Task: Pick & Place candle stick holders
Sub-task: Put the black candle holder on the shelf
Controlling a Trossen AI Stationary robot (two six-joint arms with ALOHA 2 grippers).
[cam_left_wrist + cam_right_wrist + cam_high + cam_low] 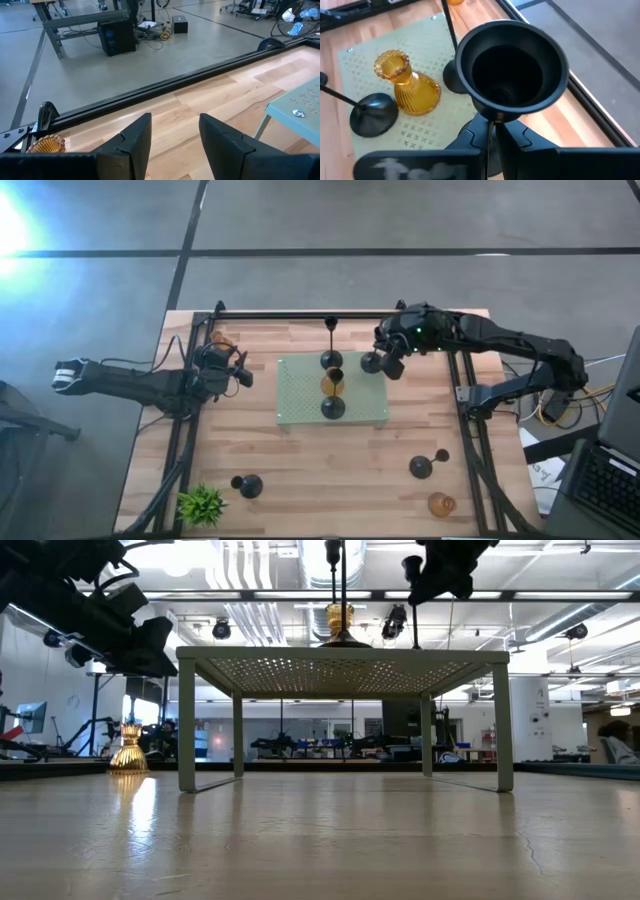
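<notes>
Right gripper (pixel 495 131) clenching black holder (pixel 512 65) stem, carrying over mat (pixel 300 415) edge; next lowering upright onto mat; left gripper (pixel 172 135) waiting, fingers apart, empty

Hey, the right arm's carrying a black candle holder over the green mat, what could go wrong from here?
1. The right claw pinches only the thin stem of the black holder, so it might tilt or slip on release.
2. The pale green mat already holds an amber holder and two black ones; setting down close could knock them over.
3. The mat is a raised perforated stand; a base landing near its edge might fall off.
</notes>
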